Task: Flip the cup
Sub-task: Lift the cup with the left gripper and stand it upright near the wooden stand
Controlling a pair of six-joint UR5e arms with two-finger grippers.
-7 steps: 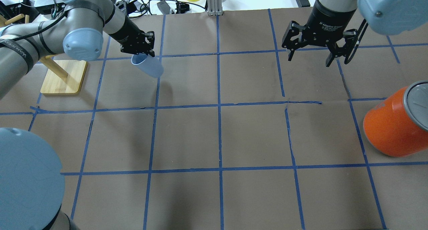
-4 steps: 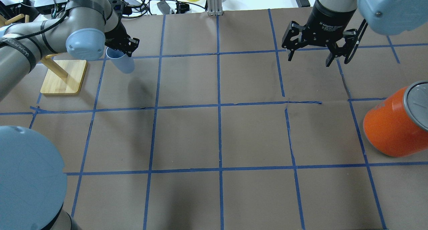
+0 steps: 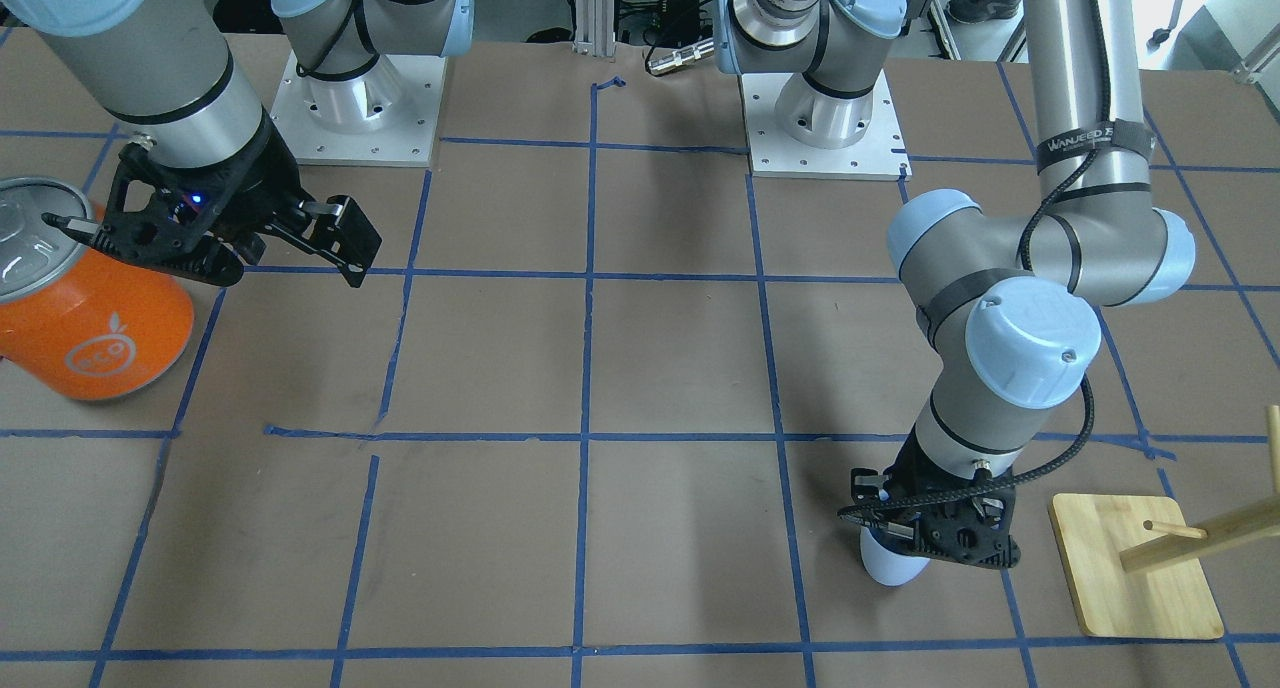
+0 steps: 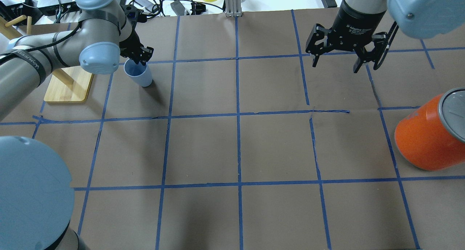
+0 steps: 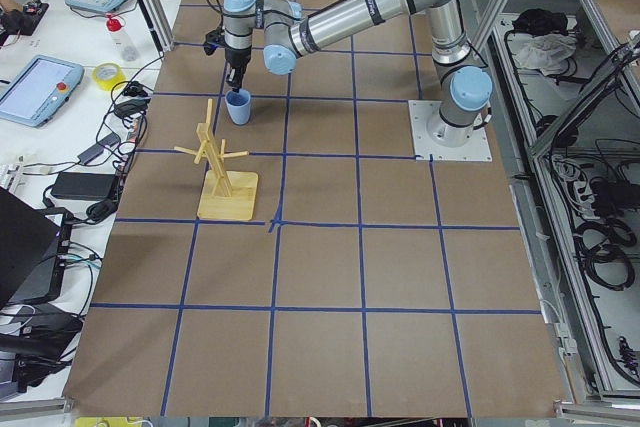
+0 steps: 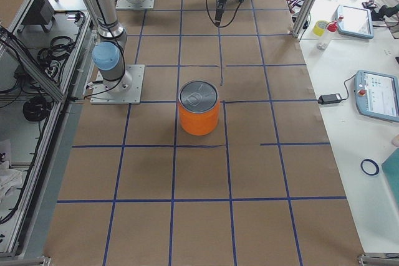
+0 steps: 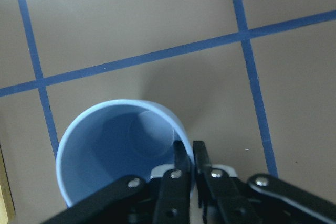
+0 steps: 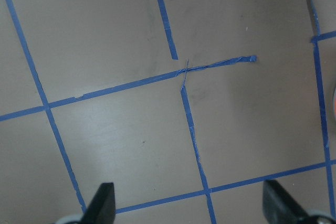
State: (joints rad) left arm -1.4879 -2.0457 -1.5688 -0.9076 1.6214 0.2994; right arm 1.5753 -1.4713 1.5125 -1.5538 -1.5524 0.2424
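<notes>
The table (image 4: 203,148), covered in brown paper with a grid of blue tape, showed in every view. The left arm (image 4: 54,57) reached over its far left part, and its elbow joint blocked the overhead view's lower left corner. The right arm (image 4: 363,10) was cut off by the top edge there.

The big orange can with a silver top (image 4: 423,141) stood on the right side. The overhead frame cropped it, and in the front-facing view it ran off the edge, with a dark finger crossing in front of its lid.

The pale wooden peg stand on a flat square base (image 5: 222,162) stood on the far left, and from overhead the left arm hid much of it.

The right gripper (image 4: 336,66) hung above the paper with its jaws spread wide and nothing between them. Its wrist camera caught only the two fingertips at the bottom edge.

The left gripper (image 7: 190,153) pointed down, its fingers pinched on the rim wall of the small pale bluish-white plastic cup (image 4: 140,75), one inside and one outside.

The cup sat upright, mouth up, just beside the stand's base. The front-facing view showed only its rounded bottom below the gripper. Whether it touched the paper could not be told.
</notes>
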